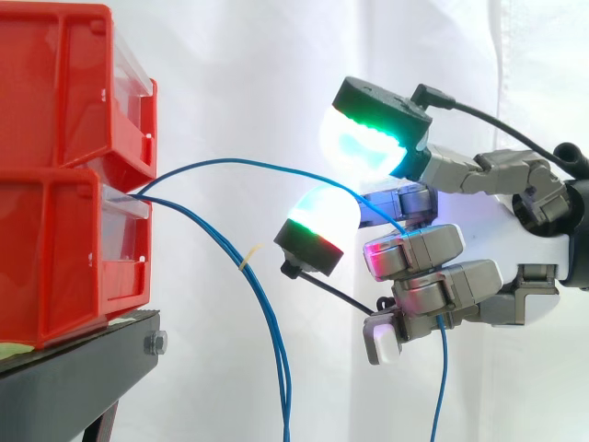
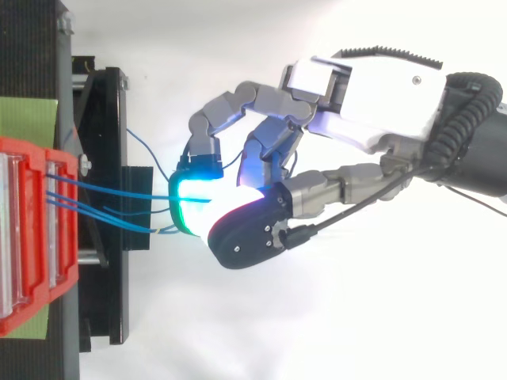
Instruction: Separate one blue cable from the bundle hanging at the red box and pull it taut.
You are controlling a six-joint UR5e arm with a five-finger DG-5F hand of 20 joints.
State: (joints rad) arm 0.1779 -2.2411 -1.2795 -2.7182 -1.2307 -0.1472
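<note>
Side view: the hand (image 1: 433,276) sits at 3 o'clock of the red bins (image 1: 64,249) on the black stand (image 1: 74,368). Its fingers curl around one blue cable (image 1: 248,164), which arcs slack from the lower bin. The bundle (image 1: 281,368) hangs toward 6 o'clock.

Top view: the hand (image 2: 356,87) extends from 3 o'clock. Its pads (image 2: 190,194) lie over the bundle running to the red bins at 9 o'clock.

We are looking at a hand (image 2: 372,95) wearing a white shell over its palm, with grey metal links making up the fingers. Its fingertips (image 1: 363,138) are glowing cyan and green, one showing a red rim, each thick pad sitting in a black cap with small screws.
</note>
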